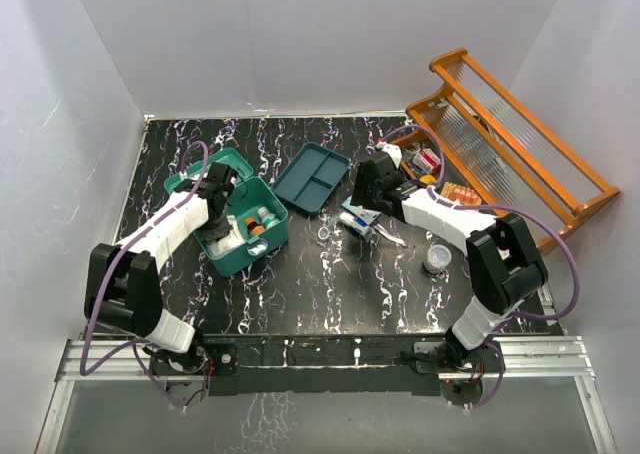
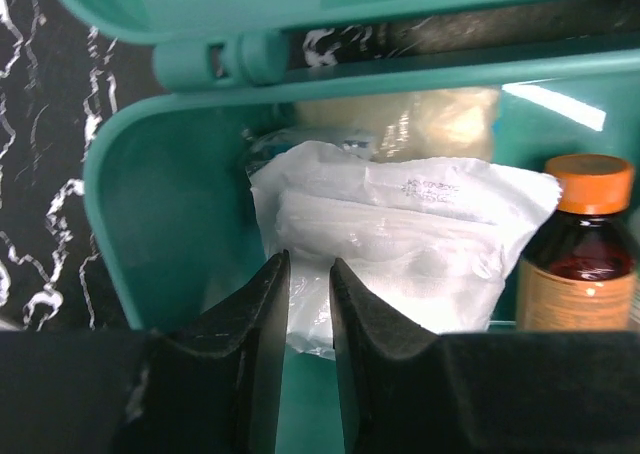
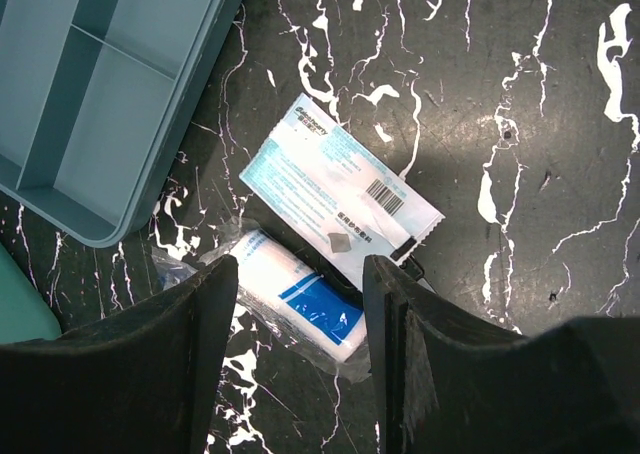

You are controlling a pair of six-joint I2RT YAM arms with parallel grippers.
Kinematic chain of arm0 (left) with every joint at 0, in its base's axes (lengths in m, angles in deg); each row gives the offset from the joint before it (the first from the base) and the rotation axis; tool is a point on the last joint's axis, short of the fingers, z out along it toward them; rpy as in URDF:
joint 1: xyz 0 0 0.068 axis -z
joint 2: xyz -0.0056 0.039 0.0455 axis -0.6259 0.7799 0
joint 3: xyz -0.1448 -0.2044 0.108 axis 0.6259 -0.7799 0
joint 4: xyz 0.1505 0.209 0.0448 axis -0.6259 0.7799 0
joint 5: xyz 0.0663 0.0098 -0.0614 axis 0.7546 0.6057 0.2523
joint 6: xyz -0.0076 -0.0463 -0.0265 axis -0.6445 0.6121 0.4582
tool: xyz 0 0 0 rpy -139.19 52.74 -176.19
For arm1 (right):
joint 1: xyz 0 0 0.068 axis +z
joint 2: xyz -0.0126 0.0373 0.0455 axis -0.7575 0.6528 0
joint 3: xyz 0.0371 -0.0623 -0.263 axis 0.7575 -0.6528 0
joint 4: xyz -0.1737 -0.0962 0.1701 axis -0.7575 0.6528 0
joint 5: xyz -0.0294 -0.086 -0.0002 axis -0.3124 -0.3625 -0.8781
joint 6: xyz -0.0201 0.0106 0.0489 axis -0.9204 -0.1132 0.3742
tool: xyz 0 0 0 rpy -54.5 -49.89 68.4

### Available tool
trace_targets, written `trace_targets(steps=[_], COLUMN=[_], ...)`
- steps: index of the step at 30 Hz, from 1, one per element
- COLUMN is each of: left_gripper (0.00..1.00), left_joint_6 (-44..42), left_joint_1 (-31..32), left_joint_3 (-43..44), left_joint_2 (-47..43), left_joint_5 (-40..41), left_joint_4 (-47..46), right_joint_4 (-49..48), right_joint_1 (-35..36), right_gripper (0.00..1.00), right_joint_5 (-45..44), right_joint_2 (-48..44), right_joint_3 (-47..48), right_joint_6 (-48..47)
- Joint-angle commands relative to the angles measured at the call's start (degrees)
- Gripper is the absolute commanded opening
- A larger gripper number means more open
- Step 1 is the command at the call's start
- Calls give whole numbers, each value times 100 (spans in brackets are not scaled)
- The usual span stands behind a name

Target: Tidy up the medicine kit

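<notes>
Kit: teal-green rigid plastic medicine kit, lid open, surrounds the left hand. Probably light, stiff and slick; the rim looks like the best hold.
Left hand: jaws nearly together at the soft white gauze packet; I cannot tell whether it is gripped.
Obstacle: amber bottle with orange cap, to its right.
Right hand: open over the wrapped white roll on the counter; paper sachet just beyond, blue-grey divided tray further left.
</notes>
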Motion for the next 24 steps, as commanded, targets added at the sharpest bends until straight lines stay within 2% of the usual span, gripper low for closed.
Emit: trace_targets(steps=[1,6,10,12,17,24], left_gripper=[20,19,24,28,32,41], left_joint_6=[436,465,431,327,-92,-720], left_joint_1=[-14,-10,-15,-10,-13,-10], left_joint_3=[338,602,811,1034,1251,1292], left_joint_2=[110,-97,-274,-381,-639,-1044], left_joint_5=[649,503,306,117,-600,-1679], left_joint_4=[727,810,830,679,-141,-1618], right_joint_4=[-68,-100,-119,-293,37,391], right_joint_1=[-59,-122,-196,-201,-234,-375], right_gripper=[51,51,51,51,51,52], right_joint_5=[-72,-128,-83,314,474,539], right_joint_2=[-52,-34,-53,-87,241,682], right_joint_3=[256,265,175,-6,188,487], right_joint_6=[-113,-180,-317,-799,-1229,-1255])
